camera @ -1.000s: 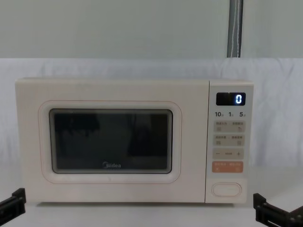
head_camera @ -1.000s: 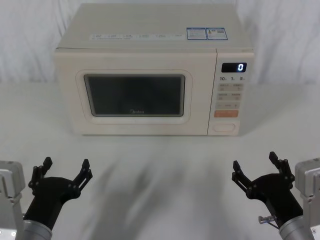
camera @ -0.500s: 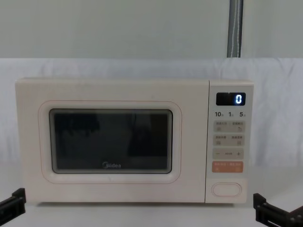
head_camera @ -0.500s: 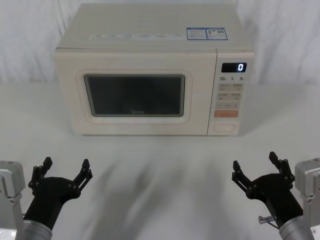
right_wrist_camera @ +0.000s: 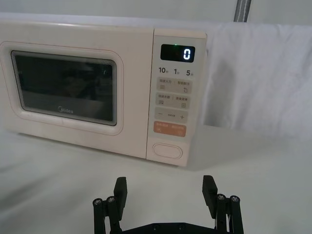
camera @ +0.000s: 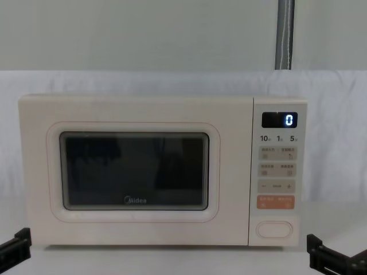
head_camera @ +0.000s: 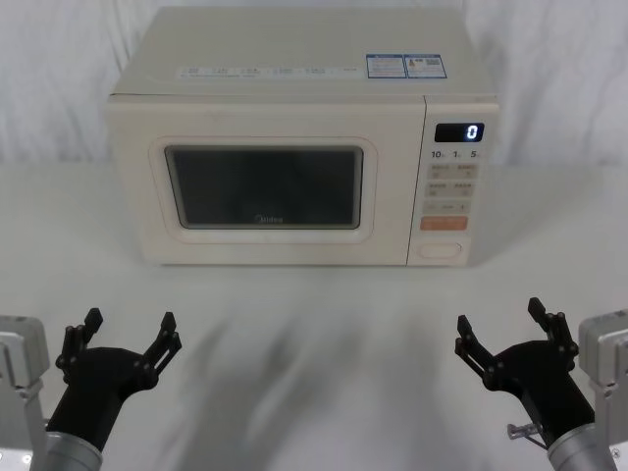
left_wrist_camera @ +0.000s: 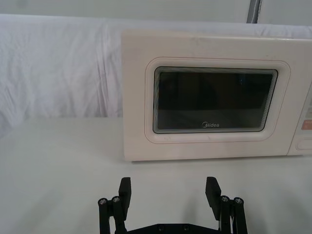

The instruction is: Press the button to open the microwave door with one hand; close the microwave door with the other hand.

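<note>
Here, white-draped table w/ shut microwave door; left gripper, right gripper both agape.

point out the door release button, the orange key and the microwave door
door release button (camera: pixel 274 229), chest view, middle of the pill
orange key (camera: pixel 275 202), chest view, centre of its face
microwave door (camera: pixel 135 171), chest view, middle of the dark window

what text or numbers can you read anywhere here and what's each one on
"Midea": grey logo on the microwave door, under its window.
"0": lit digital display atop the control strip.
"10", "1", "5": printed just below the display.
"-" and "+": on a small cream key.
Print on the other keys, the orange key and the top stickers: too small to read.
The button: unmarked.
</note>
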